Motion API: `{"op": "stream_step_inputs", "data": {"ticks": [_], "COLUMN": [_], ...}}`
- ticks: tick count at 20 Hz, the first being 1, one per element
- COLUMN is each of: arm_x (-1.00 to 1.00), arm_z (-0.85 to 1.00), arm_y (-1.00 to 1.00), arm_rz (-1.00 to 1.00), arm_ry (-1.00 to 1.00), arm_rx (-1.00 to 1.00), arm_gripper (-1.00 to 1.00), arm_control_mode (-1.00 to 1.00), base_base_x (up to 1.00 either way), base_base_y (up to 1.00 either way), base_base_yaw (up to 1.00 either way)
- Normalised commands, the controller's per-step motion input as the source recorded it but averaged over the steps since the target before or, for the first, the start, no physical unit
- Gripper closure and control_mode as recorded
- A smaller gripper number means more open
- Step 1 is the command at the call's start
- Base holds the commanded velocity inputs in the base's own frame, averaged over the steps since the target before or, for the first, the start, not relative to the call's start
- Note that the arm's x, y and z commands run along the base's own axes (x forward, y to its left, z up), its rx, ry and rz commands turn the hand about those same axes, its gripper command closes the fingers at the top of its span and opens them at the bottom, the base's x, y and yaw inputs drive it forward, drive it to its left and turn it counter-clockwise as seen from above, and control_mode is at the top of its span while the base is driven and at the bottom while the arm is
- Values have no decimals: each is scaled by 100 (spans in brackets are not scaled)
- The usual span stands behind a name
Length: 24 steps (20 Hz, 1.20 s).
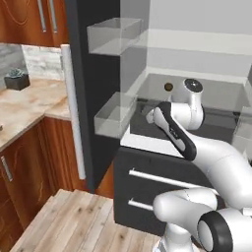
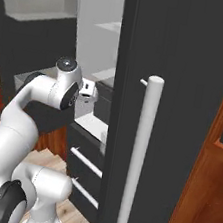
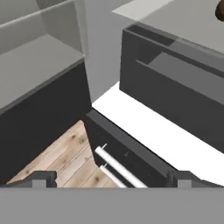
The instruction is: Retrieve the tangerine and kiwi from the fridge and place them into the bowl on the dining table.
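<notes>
The fridge (image 1: 98,147) stands open, showing its pale inside and glass shelves. On a shelf deep inside lies a tiny dark brown ball, the kiwi (image 1: 168,87), which also peeks in at the top right corner of the hand view (image 3: 220,11). My gripper (image 1: 149,116) hangs at the fridge's opening, just inside the left door and in front of and below the kiwi, well apart from it. Its jaws are open with nothing between them (image 3: 112,179). From the right side the gripper (image 2: 88,91) shows just left of the right door. The tangerine, the bowl and the dining table are out of view.
Clear bins (image 1: 114,115) hang on the open left door beside my hand. The right door with its long pale handle (image 2: 139,158) stands close on the arm's right. Two drawers with bar handles (image 1: 162,179) lie below. A wall counter with a potted plant (image 1: 17,79) is on the left.
</notes>
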Motion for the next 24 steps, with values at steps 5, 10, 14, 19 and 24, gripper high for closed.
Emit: {"op": "stream_step_inputs", "data": {"ticks": [5,10,14,19,24], "arm_x": [0,0,0,0,0], "arm_z": [0,0,0,0,0], "arm_y": [0,0,0,0,0], "arm_rz": [0,0,0,0,0], "arm_ry": [0,0,0,0,0], "arm_rx": [0,0,0,0,0], "arm_gripper": [-100,-100,-100,-100,-100], "arm_control_mode": [100,100,100,100,100], "base_base_x": [51,52,75,81,17], "base_base_y": [38,33,27,3,7], "base_base_yaw": [-60,-54,-41,-17,-1]}}
